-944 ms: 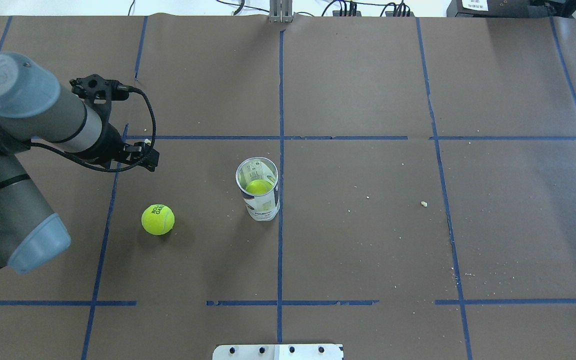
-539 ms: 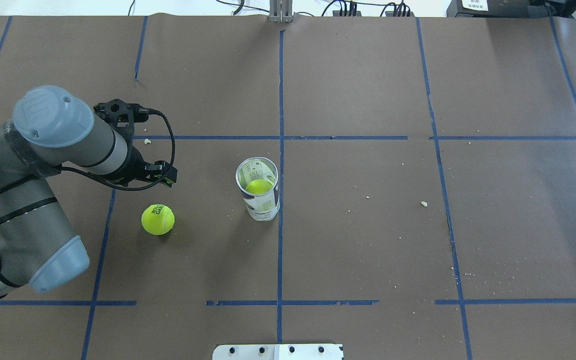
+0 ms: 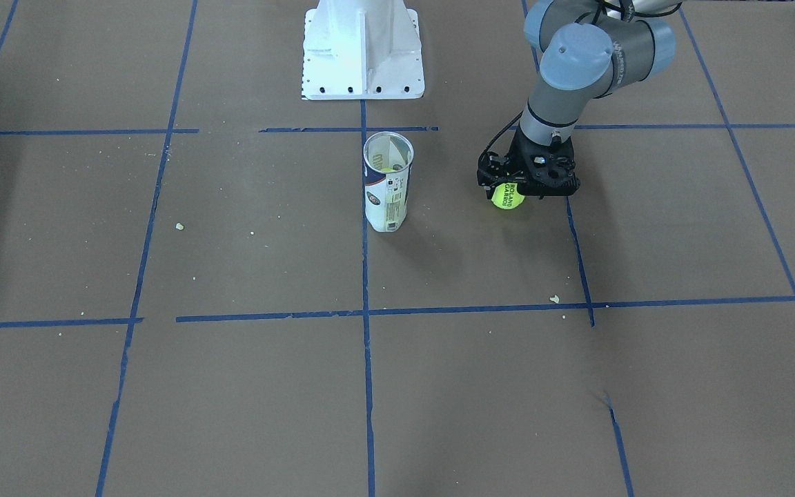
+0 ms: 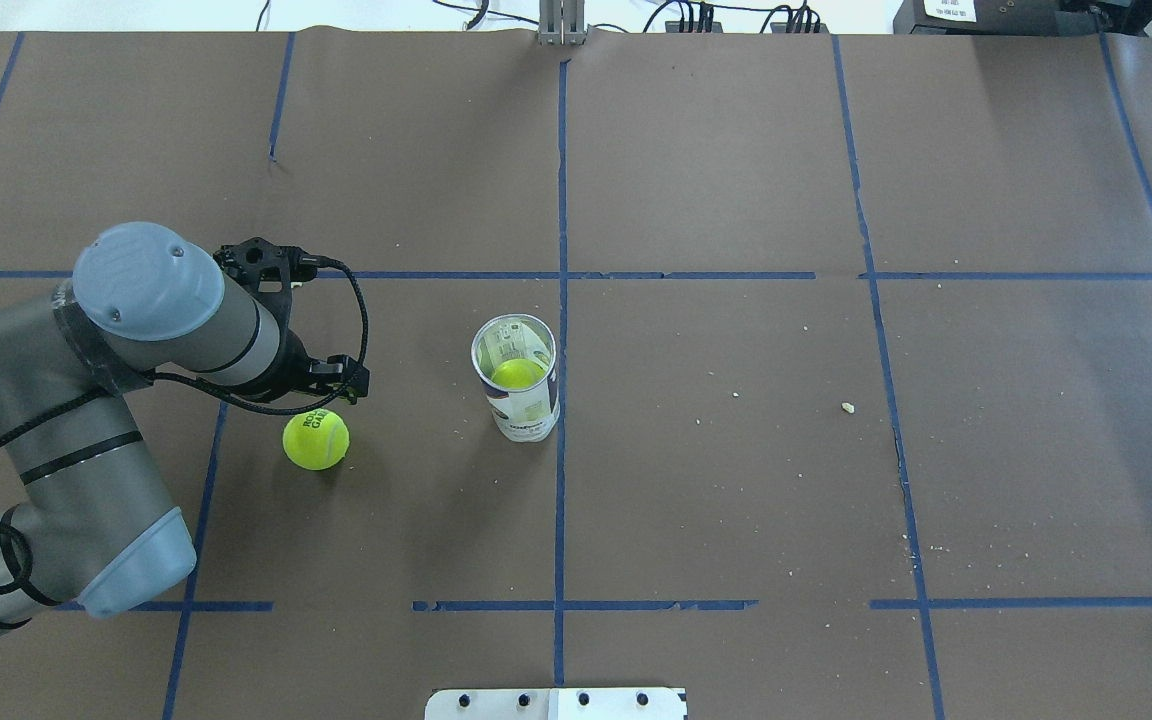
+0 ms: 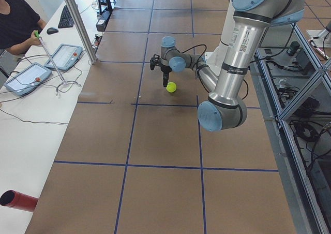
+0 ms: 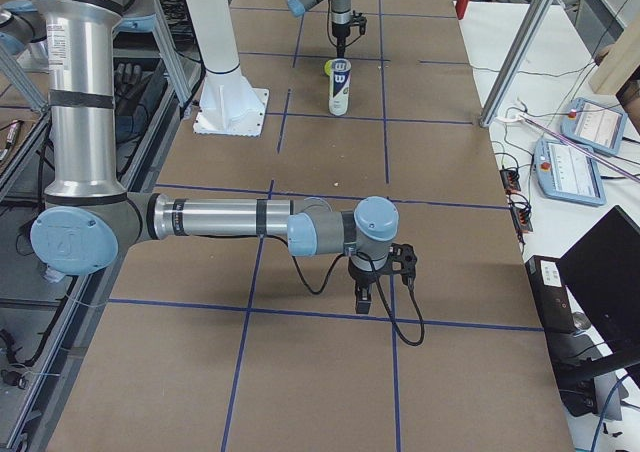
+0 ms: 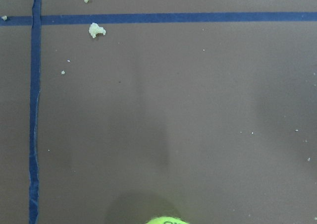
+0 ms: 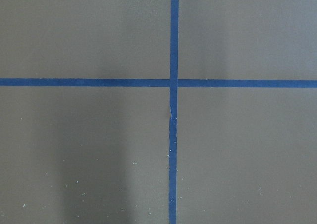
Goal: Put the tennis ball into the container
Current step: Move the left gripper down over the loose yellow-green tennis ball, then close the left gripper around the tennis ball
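One loose tennis ball (image 4: 316, 440): likely light, springy, roll-prone; grasp across its middle. Left claw (image 3: 516, 186) just beside, open.

I see a brown surface (image 4: 736, 150) gridded with blue tape (image 4: 561, 200), crumbs (image 4: 847, 407) scattered right of centre, a white base (image 3: 363, 48) top centre, and tablets (image 5: 64, 55) upper left.
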